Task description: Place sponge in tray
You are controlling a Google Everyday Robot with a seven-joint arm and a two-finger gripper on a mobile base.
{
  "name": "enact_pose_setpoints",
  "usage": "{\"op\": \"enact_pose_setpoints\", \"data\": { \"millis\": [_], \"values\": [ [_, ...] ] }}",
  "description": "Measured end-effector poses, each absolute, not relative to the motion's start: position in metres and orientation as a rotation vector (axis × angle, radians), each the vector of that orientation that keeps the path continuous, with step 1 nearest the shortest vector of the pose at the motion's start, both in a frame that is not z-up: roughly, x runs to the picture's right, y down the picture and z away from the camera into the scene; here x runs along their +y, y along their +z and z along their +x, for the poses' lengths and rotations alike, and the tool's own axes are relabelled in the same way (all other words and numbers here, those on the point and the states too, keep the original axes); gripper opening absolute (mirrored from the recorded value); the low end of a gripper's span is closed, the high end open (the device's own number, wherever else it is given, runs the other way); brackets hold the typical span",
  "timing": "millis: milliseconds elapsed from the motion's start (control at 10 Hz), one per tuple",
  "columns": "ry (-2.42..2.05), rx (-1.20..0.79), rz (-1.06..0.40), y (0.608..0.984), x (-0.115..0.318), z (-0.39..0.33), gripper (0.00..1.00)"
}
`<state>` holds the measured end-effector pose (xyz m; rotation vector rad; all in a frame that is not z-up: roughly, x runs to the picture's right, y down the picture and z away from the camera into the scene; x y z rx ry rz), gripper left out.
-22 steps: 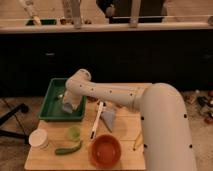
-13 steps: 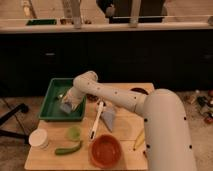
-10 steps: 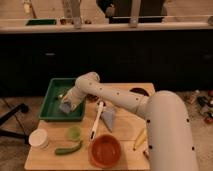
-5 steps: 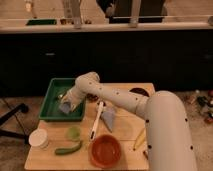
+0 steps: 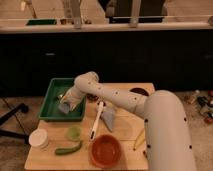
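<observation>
The dark-green tray (image 5: 51, 94) sits at the table's left rear. My gripper (image 5: 67, 103) is over the tray's right half, low inside its rim, with the arm reaching in from the right. It is shut on the pale blue-grey sponge (image 5: 64, 108), which hangs at its tip just above or on the tray floor; I cannot tell whether it touches. The gripper hides part of the tray's right side.
A grey-blue wedge (image 5: 109, 120) and a white brush (image 5: 96, 120) lie at mid-table. An orange-red bowl (image 5: 106, 150), a green round fruit (image 5: 74, 132), a green pepper (image 5: 67, 148) and a white cup (image 5: 38, 138) stand along the front. A yellow item (image 5: 139, 140) lies to the right.
The gripper with the sponge has shifted slightly left. Nothing else on the table has moved.
</observation>
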<state>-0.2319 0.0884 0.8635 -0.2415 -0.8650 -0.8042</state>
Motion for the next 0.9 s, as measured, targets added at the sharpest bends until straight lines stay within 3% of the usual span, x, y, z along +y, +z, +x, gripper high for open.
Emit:
{"op": "enact_pose_setpoints", "data": {
  "millis": [400,500,600,900],
  "values": [
    [-0.814,-0.868,-0.233,0.8624,0.0872,-0.2344,0.02],
    [-0.816,-0.873,-0.228,0.8611,0.0868,-0.2359,0.08],
    [-0.821,-0.884,-0.223,0.8600,0.0871,-0.2372,0.23],
    [-0.833,-0.908,-0.211,0.8583,0.0867,-0.2388,0.52]
  ]
}}
